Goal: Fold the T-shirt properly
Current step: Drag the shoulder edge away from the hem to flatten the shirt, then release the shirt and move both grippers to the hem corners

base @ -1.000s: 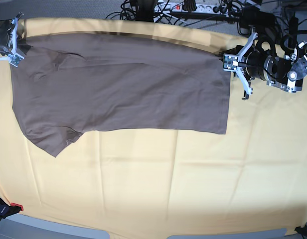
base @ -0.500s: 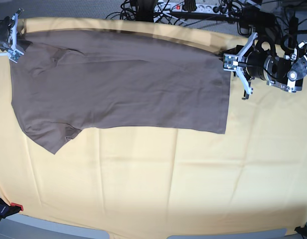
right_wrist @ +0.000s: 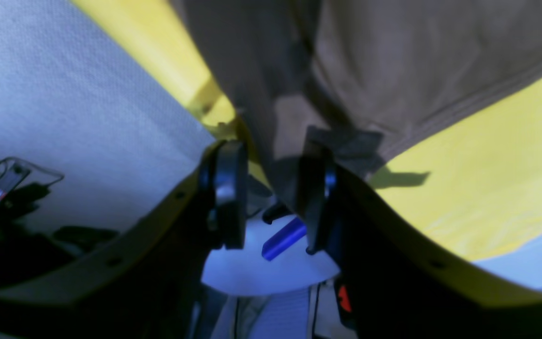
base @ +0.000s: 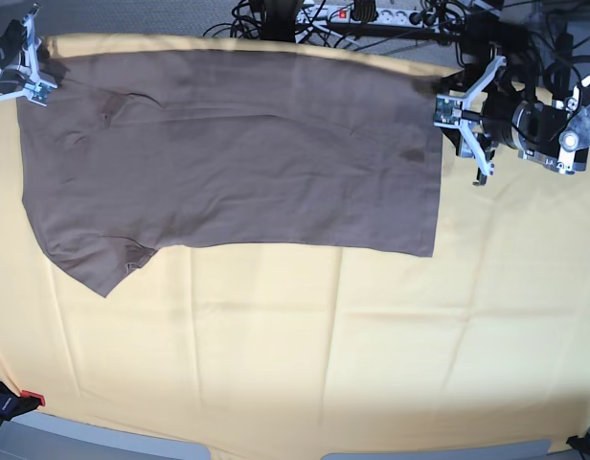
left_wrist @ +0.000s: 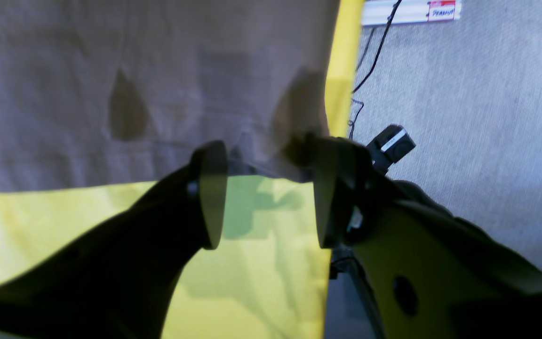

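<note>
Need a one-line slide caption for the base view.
T-shirt folded lengthwise on yellow cloth, arms at its far corners.

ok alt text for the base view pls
A taupe T-shirt lies folded lengthwise on a yellow cloth. The left gripper sits open just off its right edge, the right gripper at its top-left corner.

One T-shirt; one yellow cloth; two tools.

T-shirt: plain taupe-brown, no print (darker in shadowed patches). Cloth beneath it: pale yellow, unpatterned, brighter yellow in the wrist views. Floor: grey. Left gripper fingers: dark.
</note>
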